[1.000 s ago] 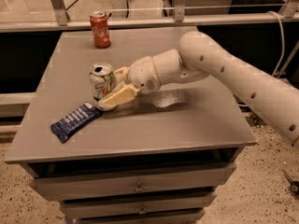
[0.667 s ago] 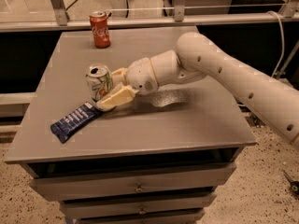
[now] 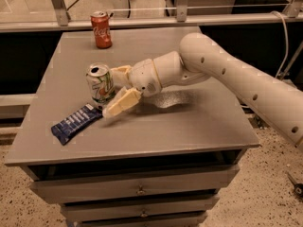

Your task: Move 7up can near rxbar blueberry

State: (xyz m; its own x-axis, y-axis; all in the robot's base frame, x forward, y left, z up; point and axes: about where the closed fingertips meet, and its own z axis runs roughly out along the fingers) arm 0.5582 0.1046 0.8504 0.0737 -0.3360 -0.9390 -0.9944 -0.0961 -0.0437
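Well toward the left of the grey bench (image 3: pixel 199 126), the 7up can (image 3: pixel 99 83) stands upright on its base, silver top with the pull-tab opening showing. The gripper (image 3: pixel 110 91) reaches it from the right, at the end of a thick white arm (image 3: pixel 236 77) that comes in across the bench from the right edge. Its two cream fingers (image 3: pixel 122 103) bracket the can's right side: one lies along the far side of the can, the other along the near side, its tip pointing down and left toward the bench surface. Both fingers are spread wide, so the gripper is open rather than closed on the can.

Just near and left of the can lies the rxbar blueberry (image 3: pixel 75 123), a flat dark-blue wrapper with white lettering, set at a slant with its right end higher in the view. That right end sits close below the can's base and almost at the tip of the nearer finger; whether it touches either cannot be made out.

A red cola can (image 3: pixel 101 30) stands upright near the far edge of the bench, well apart from the gripper. Drawers (image 3: pixel 142 190) run across the bench's near face.
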